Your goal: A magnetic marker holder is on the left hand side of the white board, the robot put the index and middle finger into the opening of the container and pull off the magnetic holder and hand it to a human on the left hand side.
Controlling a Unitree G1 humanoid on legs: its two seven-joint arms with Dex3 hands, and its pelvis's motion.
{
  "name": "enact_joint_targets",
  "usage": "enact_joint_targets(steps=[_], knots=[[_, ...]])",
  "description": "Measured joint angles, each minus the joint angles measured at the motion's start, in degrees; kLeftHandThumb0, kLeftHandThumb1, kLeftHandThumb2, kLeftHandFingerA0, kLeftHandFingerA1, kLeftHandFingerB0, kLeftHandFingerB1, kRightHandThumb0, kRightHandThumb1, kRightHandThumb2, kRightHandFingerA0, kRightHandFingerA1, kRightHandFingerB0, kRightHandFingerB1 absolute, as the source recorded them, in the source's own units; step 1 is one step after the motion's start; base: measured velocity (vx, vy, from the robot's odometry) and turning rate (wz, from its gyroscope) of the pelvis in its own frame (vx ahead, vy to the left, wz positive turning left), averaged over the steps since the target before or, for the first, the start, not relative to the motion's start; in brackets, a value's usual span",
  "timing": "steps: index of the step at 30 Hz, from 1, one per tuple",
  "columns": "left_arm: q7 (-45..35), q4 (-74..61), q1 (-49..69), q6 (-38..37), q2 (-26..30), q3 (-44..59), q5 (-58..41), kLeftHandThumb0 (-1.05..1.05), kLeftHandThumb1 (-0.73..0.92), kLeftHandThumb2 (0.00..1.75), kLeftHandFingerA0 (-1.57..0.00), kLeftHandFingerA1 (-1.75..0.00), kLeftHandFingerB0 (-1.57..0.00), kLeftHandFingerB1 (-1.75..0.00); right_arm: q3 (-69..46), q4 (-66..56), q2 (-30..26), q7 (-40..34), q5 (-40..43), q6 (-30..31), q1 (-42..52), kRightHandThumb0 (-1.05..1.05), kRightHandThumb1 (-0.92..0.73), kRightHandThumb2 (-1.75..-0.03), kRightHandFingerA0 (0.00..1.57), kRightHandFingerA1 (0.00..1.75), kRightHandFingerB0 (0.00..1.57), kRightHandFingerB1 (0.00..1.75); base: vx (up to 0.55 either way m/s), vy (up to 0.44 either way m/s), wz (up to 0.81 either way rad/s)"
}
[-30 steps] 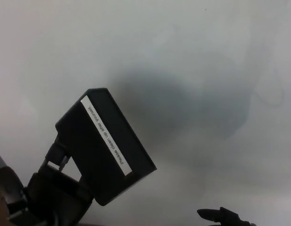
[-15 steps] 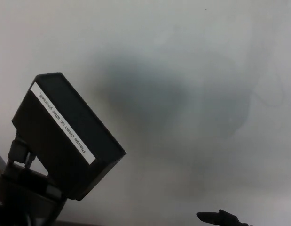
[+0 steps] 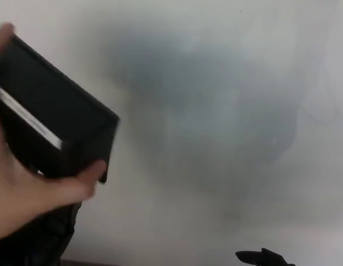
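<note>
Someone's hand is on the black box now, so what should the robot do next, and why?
Probably let go with its left hand and draw it down and away. A person's hand is wrapped around the black holder, thumb across its lower edge, so it looks supported. How firmly the robot grips it is hidden.

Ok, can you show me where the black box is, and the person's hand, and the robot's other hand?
Black marker holder (image 3: 55,105), head view, on its dark top face.
Person's hand (image 3: 27,194), head view, on the palm under the holder.
Right hand (image 3: 262,257), head view, on its black fingers at the bottom edge.
</note>
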Motion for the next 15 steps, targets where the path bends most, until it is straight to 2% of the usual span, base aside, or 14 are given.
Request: enact_joint_targets(steps=[2, 3, 8, 9, 10, 11, 12, 13, 15], knots=[[-0.21, 0.31, 0.01, -0.03, 0.52, -0.40, -0.32, -1.05, 0.64, 1.02, -0.37, -0.44, -0.09, -0.27, 0.11, 0.02, -0.05, -0.19, -0.19, 0.06, 0.00, -0.58, -0.72, -0.62, 0.72, 0.49, 0.68, 0.47, 0.00, 0.000, 0.00], [-0.22, 0.35, 0.01, -0.03, 0.64, -0.54, -0.41, -1.01, 0.62, 1.00, -0.36, -0.45, -0.04, -0.27, 0.12, 0.02, -0.06, -0.23, -0.22, 0.09, 0.00, -0.58, -0.72, -0.62, 0.72, 0.49, 0.68, 0.47, 0.00, 0.000, 0.00], [-0.46, 1.10, 0.00, -0.07, 1.29, -1.34, -1.15, -1.03, 0.63, 1.00, -0.35, -0.44, -0.04, -0.27, 0.24, 0.04, -0.14, -0.60, -0.48, 0.22, 0.00, -0.58, -0.73, -0.62, 0.71, 0.49, 0.67, 0.47, 0.00, 0.000, 0.00], [-0.61, 1.42, 0.00, -0.07, 1.50, -1.58, -1.25, -1.02, 0.61, 0.99, -0.36, -0.46, -0.09, -0.35, 0.36, 0.04, -0.19, -0.70, -0.59, 0.27, 0.00, -0.57, -0.72, -0.62, 0.72, 0.50, 0.67, 0.47, 0.00, 0.000, 0.00], [-0.67, 1.59, 0.01, -0.07, 1.62, -1.69, -1.29, -1.02, 0.61, 0.99, -0.36, -0.46, -0.09, -0.35, 0.41, 0.04, -0.20, -0.74, -0.62, 0.30, 0.00, -0.57, -0.72, -0.62, 0.72, 0.50, 0.67, 0.47, 0.00, 0.000, 0.00], [-0.75, 1.81, -0.02, -0.08, 1.74, -1.78, -1.30, -1.04, 0.75, 0.64, -0.43, -0.38, -0.23, -0.32, 0.43, 0.04, -0.20, -0.77, -0.64, 0.32, 0.00, -0.58, -0.73, -0.62, 0.72, 0.50, 0.67, 0.47, 0.00, 0.000, 0.00], [-1.05, 3.06, -0.18, -0.11, 2.44, -2.09, -1.20, -1.04, 0.75, 0.64, -0.43, -0.38, -0.23, -0.32, 0.49, 0.05, -0.20, -0.92, -0.70, 0.33, -0.02, -0.58, -0.73, -0.62, 0.72, 0.50, 0.67, 0.47, 0.00, 0.000, 0.00], [-1.18, 3.66, -0.23, -0.14, 2.74, -2.26, -1.09, -1.05, 0.60, 1.03, -0.30, -0.46, -0.05, -0.34, 0.50, 0.06, -0.21, -1.00, -0.72, 0.34, -0.02, -0.58, -0.73, -0.62, 0.72, 0.49, 0.68, 0.47, 0.00, 0.000, 0.00], [-1.18, 6.72, -0.29, -0.97, 3.91, -3.16, 0.36, -1.05, 0.60, 1.03, -0.30, -0.46, -0.05, -0.34, 0.66, 0.07, -0.21, -1.18, -0.83, 0.39, -0.02, -0.58, -0.73, -0.62, 0.72, 0.49, 0.68, 0.47, 0.00, 0.000, 0.00]])
